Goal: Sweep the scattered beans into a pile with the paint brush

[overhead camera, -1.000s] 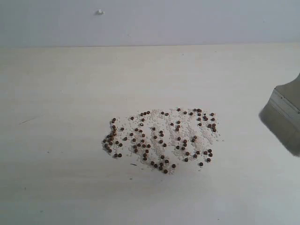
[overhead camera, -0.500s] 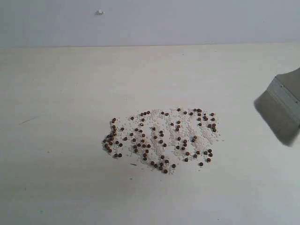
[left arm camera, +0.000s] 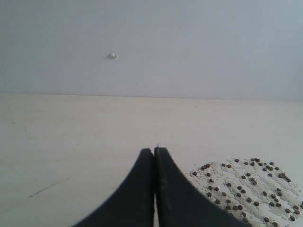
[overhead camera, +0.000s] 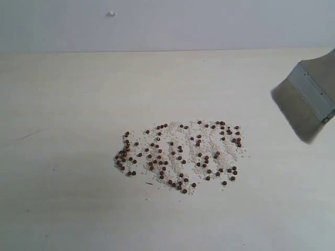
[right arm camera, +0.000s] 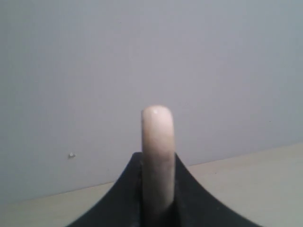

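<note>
At the exterior view's right edge the paint brush [overhead camera: 308, 98] is cut off (right jaws grip it); left jaws clenched.

the table [overhead camera: 78, 209] has a pale, matt face with a faint wood-like grain and a few fine scratches. the beans [overhead camera: 179, 157] look hard and smooth, a dull reddish-brown; the whitish grains [overhead camera: 212, 142] among them look dry, crumbly and rough. the paint brush [overhead camera: 312, 95] has a dull silver metal ferrule, soft matt bristles and a smooth cream wooden handle [right arm camera: 157, 137] with a slight sheen. the left gripper [left arm camera: 154, 152] and right gripper [right arm camera: 157, 157] look like matt black plastic.
</note>
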`<state>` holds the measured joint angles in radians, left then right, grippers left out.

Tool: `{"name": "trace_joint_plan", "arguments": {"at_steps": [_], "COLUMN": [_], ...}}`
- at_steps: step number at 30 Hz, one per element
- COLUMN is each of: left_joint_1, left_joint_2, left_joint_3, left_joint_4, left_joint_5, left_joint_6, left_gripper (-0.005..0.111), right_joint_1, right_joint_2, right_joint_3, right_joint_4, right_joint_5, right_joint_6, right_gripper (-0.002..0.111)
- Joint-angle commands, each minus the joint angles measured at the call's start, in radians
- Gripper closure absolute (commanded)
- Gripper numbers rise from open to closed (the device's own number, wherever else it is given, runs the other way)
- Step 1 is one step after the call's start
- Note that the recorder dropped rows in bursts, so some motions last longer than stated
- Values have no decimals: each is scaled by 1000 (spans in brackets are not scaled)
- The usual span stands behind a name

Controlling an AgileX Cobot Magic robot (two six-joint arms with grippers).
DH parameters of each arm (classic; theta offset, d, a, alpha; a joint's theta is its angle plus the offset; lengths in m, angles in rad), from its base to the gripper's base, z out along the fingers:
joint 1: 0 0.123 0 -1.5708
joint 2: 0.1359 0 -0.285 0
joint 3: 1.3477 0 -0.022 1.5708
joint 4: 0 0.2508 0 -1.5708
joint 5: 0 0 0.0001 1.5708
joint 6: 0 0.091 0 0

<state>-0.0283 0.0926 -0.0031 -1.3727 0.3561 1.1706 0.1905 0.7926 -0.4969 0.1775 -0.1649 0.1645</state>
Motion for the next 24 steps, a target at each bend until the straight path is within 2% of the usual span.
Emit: {"name": "trace_joint_plan", "arguments": {"at_steps": [1, 13, 22, 24], "left_joint_1": [-6, -6, -6, -6], "left_joint_2": [1, 1, 1, 1], "left_joint_3": [3, 3, 3, 3], "left_joint_4": [-1, -1, -1, -1], "left_joint_5": [-6, -6, -6, -6], "left_joint_6": [4, 4, 4, 4], "left_gripper": [107, 107, 107, 107], "right_joint_1": [-4, -4, -4, -4], "right_joint_2": [1, 30, 30, 34], "right_joint_3": [12, 179, 201, 222], "right_joint_4": [-27, -86, -372, -288], "right_joint_5": [-6, -135, -168, -215], "right_joint_6": [-13, 109, 92, 60], "right_gripper": [108, 108, 108, 108]}}
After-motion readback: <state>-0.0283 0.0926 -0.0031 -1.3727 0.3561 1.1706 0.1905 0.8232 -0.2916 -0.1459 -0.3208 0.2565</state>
